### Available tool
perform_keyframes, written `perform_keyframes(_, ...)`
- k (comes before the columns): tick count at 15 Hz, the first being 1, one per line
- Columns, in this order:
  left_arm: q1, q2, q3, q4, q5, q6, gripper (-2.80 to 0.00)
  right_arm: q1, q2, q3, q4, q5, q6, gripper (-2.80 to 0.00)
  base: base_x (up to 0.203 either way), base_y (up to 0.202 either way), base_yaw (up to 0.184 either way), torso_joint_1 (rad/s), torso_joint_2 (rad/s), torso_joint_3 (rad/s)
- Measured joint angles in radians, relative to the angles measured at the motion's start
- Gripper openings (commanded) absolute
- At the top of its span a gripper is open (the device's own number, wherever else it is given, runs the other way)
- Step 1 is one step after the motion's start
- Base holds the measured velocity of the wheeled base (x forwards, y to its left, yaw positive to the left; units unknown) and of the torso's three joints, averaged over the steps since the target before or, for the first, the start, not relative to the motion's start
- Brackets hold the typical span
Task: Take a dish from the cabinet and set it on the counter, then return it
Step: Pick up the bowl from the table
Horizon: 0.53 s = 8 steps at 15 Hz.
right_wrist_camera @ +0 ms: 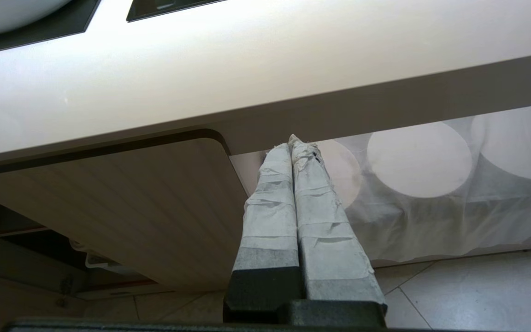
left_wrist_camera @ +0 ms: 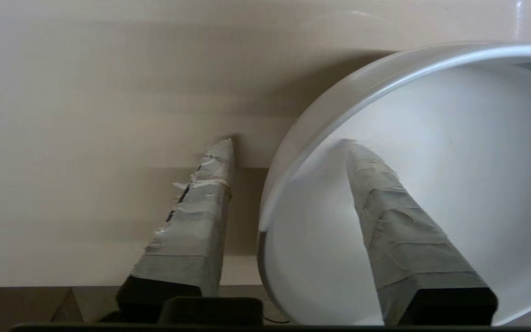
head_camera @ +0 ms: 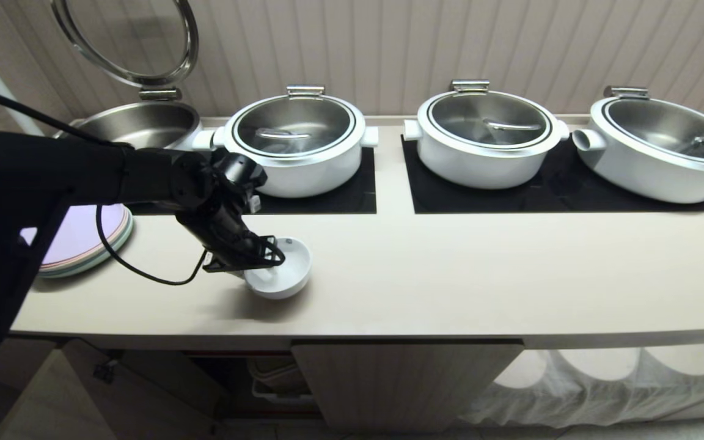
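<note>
Partly hidden dish (head_camera: 285, 272), left pincer (head_camera: 254, 260) straddling rim

The dish (head_camera: 285, 272) looks like glossy white ceramic, the counter (head_camera: 450, 269) smooth and matt, the pots (head_camera: 486, 146) shiny glass-lidded.

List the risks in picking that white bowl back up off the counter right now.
1. The left gripper straddles only the bowl rim, one finger inside, one outside; a thin pinch might slip.
2. The bowl looks tilted, so it may rock or tip.
3. It sits near the counter front edge; a nudge could send it off.
</note>
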Motion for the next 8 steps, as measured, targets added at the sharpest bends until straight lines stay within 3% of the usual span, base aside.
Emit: perform_keyframes(8, -0.007, 0.000, 0.000, 0.002, -0.002, -0.040, -2.80, 0.000, 0.000, 0.000, 0.000, -0.001, 0.000, -2.80, 0.000, 0.000, 0.000, 0.000, 0.00, 0.000)
